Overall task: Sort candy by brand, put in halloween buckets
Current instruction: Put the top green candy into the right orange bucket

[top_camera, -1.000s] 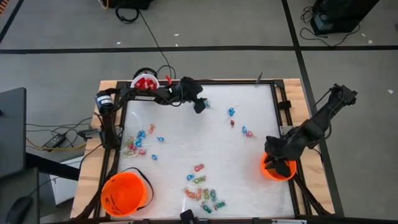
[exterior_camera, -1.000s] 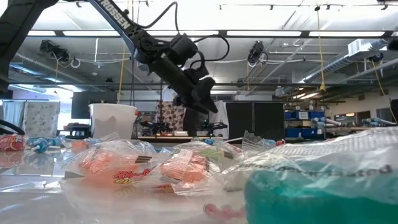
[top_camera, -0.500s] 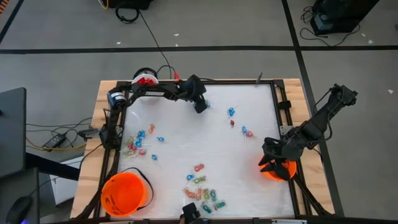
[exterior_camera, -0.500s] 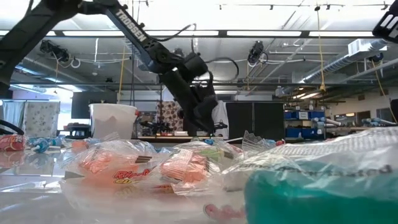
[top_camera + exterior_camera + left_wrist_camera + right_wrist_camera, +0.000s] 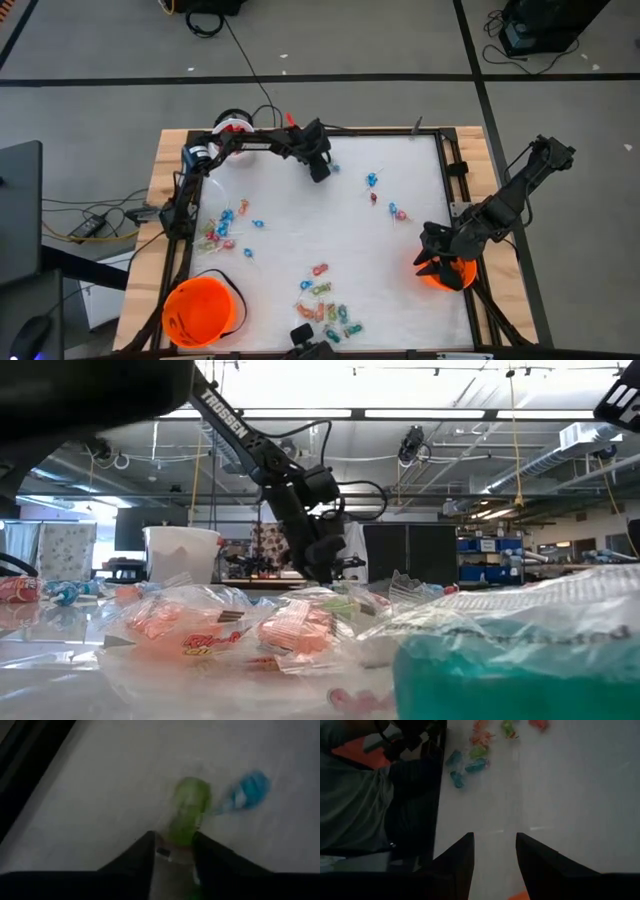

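Note:
Over the far middle of the table my left gripper [image 5: 320,173] is down at the white surface. A green wrapped candy [image 5: 189,807] lies between its fingers, and a blue wrapped candy [image 5: 247,792] lies just beyond that. At the right edge my right gripper [image 5: 438,263] hangs open over an orange halloween bucket [image 5: 450,277], with nothing between its fingers [image 5: 465,855]. A second orange bucket [image 5: 200,310] stands at the near left corner. A white pail [image 5: 232,128] holding red candy stands at the far left. My left gripper has the near end of the green candy [image 5: 179,834] between its two fingers, a clear wrapper tail showing in the gap behind. The fingers slant down from the table's left side, along the candy. The candy's far end lies on the table.
Loose candy lies in groups: blue and pink pieces at the left [image 5: 225,230], mixed pieces near the front edge [image 5: 328,310], and lollipops right of centre [image 5: 385,200]. Red packets [image 5: 220,630] and crumpled clear wrappers fill the low view's foreground. Open white surface lies mid-table.
My left gripper has come down from above the far middle of the table to the surface, its wrist tipping more steeply downward while the arm stretched out behind it.

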